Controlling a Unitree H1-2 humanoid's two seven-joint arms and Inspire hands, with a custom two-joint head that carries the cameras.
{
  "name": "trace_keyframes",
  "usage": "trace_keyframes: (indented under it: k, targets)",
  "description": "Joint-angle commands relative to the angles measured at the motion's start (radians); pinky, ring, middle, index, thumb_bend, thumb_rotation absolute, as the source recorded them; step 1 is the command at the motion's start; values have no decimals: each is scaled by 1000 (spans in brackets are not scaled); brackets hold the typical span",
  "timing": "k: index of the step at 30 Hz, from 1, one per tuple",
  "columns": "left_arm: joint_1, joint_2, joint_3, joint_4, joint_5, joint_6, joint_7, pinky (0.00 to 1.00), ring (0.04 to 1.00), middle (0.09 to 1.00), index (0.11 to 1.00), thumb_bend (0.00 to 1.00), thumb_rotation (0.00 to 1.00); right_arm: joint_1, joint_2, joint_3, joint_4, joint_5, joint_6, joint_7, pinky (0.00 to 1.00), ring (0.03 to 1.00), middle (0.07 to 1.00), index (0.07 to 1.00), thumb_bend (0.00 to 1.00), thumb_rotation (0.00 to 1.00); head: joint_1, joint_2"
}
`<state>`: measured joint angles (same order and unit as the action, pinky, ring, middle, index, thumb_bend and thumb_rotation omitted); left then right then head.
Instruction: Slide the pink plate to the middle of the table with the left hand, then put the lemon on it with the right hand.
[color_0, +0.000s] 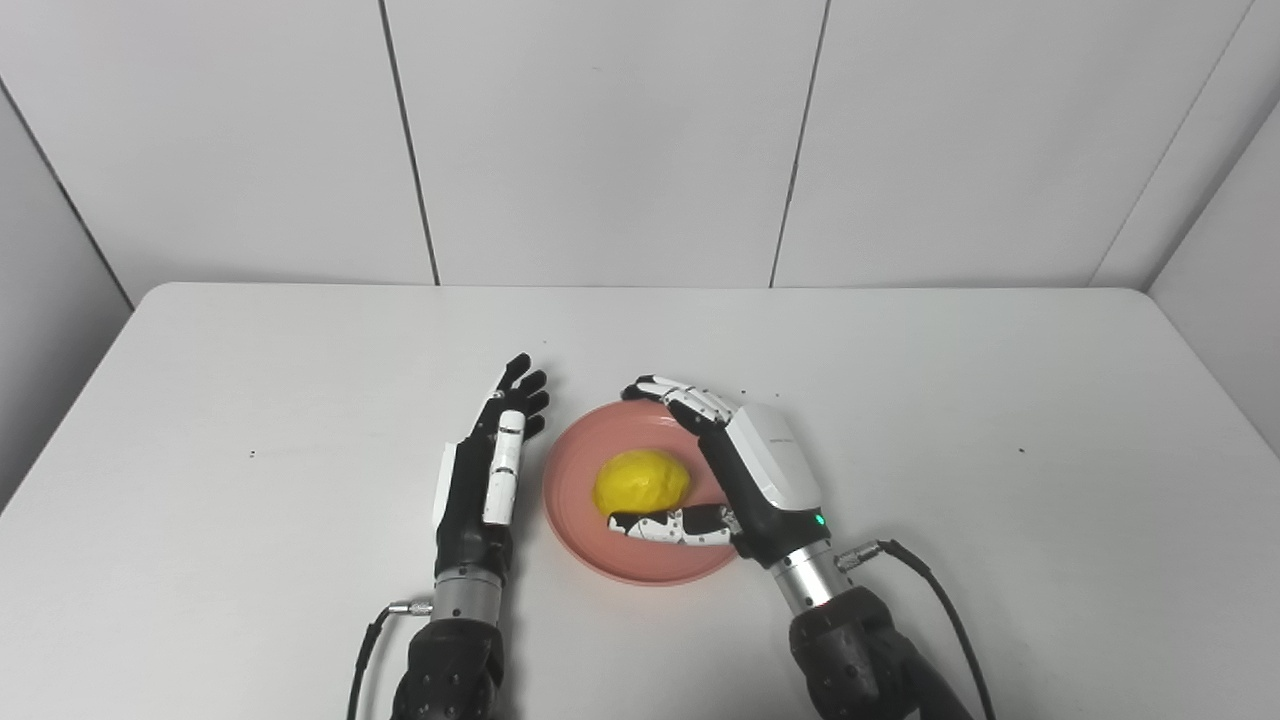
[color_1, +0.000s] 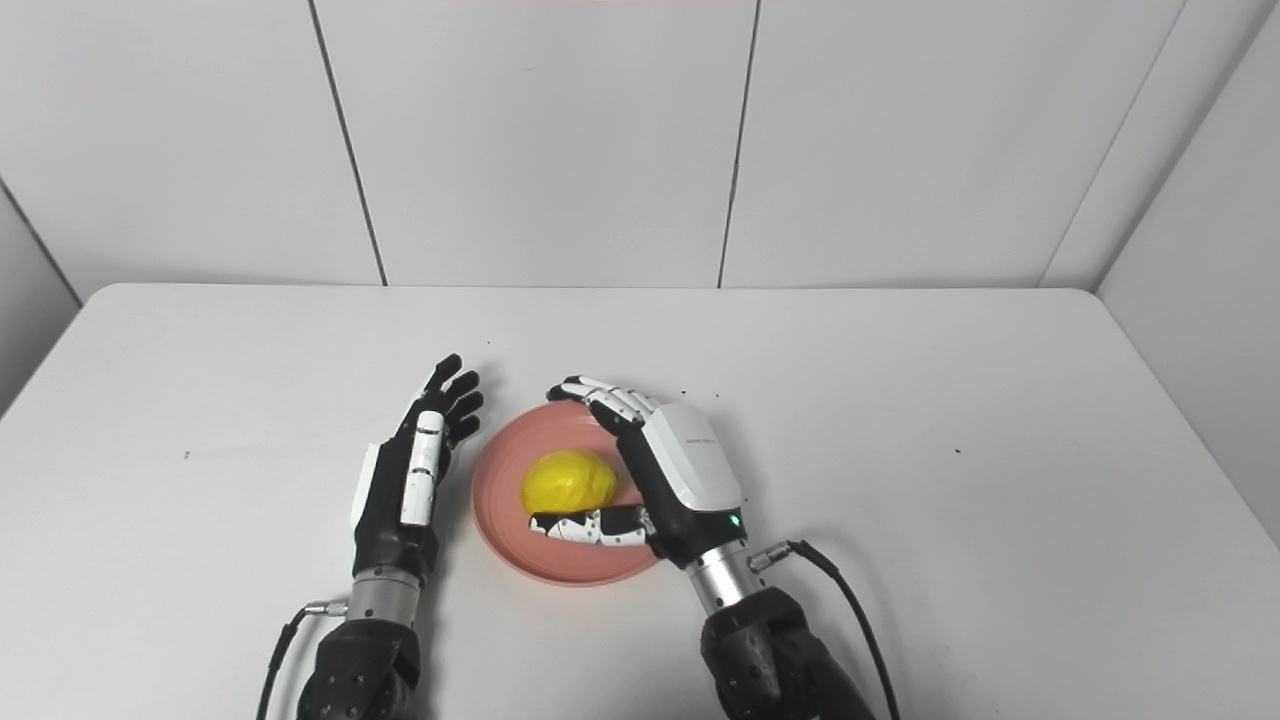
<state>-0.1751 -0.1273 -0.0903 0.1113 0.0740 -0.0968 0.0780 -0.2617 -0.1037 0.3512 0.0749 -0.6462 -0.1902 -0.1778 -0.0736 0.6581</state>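
White panelled walls close in the far side, and the white table (color_0: 900, 420) fills most of what you can see, its near edge cut off at the bottom. Both forearms come up from that bottom edge, so the elbows and everything behind them are out of sight.

The pink plate (color_0: 575, 520) sits roughly mid-table, a bit toward the near side, with its right rim hidden under the right hand (color_0: 745, 470). That hand arches over the plate with fingers (color_0: 680, 395) curled over the far rim and the thumb stretched along the near side of the lemon (color_0: 640, 482). There's a visible gap between the curled fingers and the lemon on the far side, so the hand looks spread around it rather than clamped; whether the thumb actually touches the fruit is hard to make out. The lemon rests on the plate, about centre.

The left hand (color_0: 490, 460) stands on edge just left of the plate, fingers straight and pointing to the far side, holding nothing. Can't tell if it touches the rim.
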Motion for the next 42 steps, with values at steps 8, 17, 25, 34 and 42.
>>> trace_keyframes:
  k: [8,17,25,34,42]
  targets:
    - [-16,1,-3,-14,-12,-24,-18,868,878,882,877,426,1000,-2,42,-56,-36,86,-104,-40,768,843,865,848,637,572,0,-6]
    - [-18,10,1,-6,11,-28,-8,867,868,875,870,449,1000,36,116,-164,-28,249,-67,-48,859,893,900,879,687,744,-2,-9]
    - [-19,18,12,-6,60,1,19,875,861,855,848,503,1000,64,138,-231,-32,293,-18,-32,907,936,935,930,649,927,-4,-8]
    - [-27,21,31,-1,35,-12,10,870,865,860,854,480,1000,87,158,-247,-59,411,19,24,982,990,994,979,697,997,-6,-2]
    - [-26,34,27,-14,17,0,-12,894,895,892,885,458,1000,97,181,-251,-67,492,25,58,1000,1000,1000,999,680,997,-7,1]
